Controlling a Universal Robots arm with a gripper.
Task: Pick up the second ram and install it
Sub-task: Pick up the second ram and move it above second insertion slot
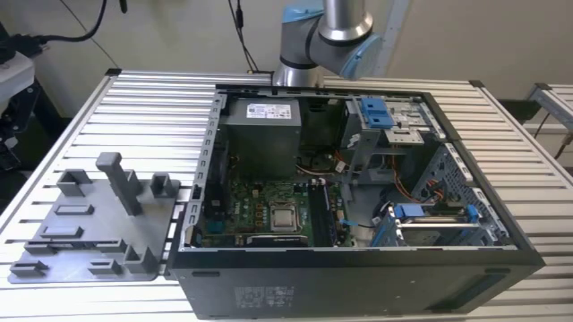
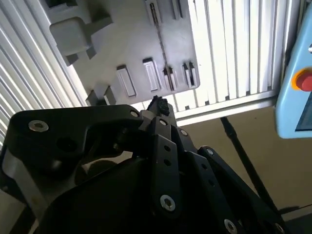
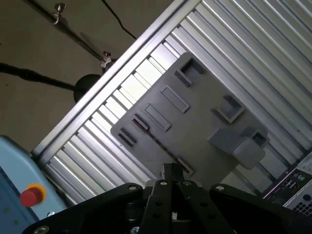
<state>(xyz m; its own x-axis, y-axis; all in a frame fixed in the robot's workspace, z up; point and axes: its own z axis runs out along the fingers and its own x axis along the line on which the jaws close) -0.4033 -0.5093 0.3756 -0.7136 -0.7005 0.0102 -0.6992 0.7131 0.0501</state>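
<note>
Your gripper (image 3: 171, 169) hangs over the grey tray (image 3: 204, 97). Its jaws are pressed close together with nothing between them. The second ram (image 3: 157, 140) looks like the thin dark strip standing on its edge in a long slot of the tray. If you go down like this, the closed tips could bump the top of the ram and not go around it. The ram is thin, so a crooked squeeze could tip it or let it slip. A hard push could slide the tray on the ribbed table (image 3: 263, 44) toward the open computer case (image 1: 358, 282) beside the tray.
</note>
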